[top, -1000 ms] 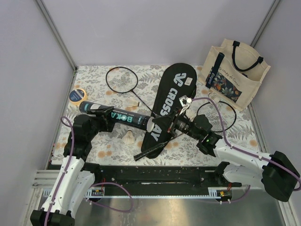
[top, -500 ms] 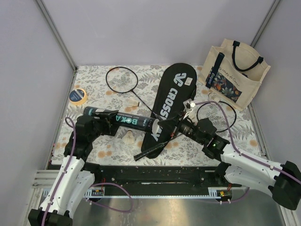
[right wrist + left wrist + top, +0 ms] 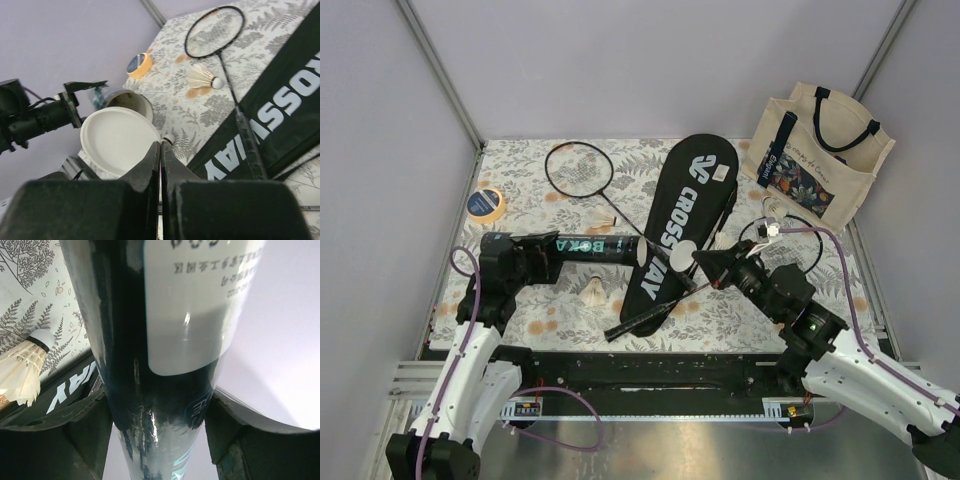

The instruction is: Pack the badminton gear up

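Note:
My left gripper is shut around the black tube with teal lettering, holding it level above the table; its jaws clamp the tube from both sides. My right gripper is shut on the rim of the tube's white lid, which hangs just clear of the tube's open end. In the right wrist view the lid sits at the fingertips and the open mouth shows behind it. Below lies the long black CROSSWAY bag.
One racket lies at the back left. A second racket lies at the right, its handle across the bag's foot. Shuttlecocks lie on the cloth. The cream tote stands back right, a tape roll far left.
My right gripper closed on the lid and drew back to the right, pulling it off the tube. The left arm swung the tube level and slightly left.

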`<state>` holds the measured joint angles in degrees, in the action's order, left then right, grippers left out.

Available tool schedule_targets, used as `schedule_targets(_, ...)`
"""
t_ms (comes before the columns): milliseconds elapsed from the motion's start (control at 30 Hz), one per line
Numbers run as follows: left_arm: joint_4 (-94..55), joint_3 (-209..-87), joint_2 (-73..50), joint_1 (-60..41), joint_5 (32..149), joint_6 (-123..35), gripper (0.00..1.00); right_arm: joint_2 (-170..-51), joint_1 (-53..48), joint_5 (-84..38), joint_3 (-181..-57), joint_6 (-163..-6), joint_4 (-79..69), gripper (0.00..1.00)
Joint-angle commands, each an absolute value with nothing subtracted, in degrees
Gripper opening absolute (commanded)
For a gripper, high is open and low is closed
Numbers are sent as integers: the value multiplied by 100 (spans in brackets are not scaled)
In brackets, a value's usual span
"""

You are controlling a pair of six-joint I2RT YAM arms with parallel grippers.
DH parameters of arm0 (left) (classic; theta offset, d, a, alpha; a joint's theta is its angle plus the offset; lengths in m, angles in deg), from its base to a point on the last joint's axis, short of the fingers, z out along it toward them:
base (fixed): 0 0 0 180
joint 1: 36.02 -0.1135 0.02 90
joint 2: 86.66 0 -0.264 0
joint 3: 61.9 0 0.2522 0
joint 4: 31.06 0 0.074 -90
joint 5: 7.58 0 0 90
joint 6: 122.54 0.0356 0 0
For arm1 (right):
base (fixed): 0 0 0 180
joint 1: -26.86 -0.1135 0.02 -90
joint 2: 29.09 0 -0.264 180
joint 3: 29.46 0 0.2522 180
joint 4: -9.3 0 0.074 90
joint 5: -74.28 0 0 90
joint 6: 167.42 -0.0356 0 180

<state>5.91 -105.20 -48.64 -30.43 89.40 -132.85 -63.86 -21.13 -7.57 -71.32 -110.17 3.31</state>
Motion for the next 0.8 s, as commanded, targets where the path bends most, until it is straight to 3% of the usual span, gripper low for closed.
schedule_targets(0,388,-10800,-4975,-3092,8725,-13274,21,-6425,-2095,79,-7476,-11405,-976,0)
schedule_targets(267,1126,-11275,-5019,-3110,8751,-13159,22,-6109,-2095,1399,-7285,-13462,-3942,0)
schedule_targets(633,1242,-11539,-4905,-3101,8796,-12878,24,-6407,-2095,1575,-6423,-14703,-4542,8)
schedule_targets(767,1004,-11574,-4817,-3101,8813,-12756,26,-6557,-2095,1715,-6431,-14800,-4586,18)
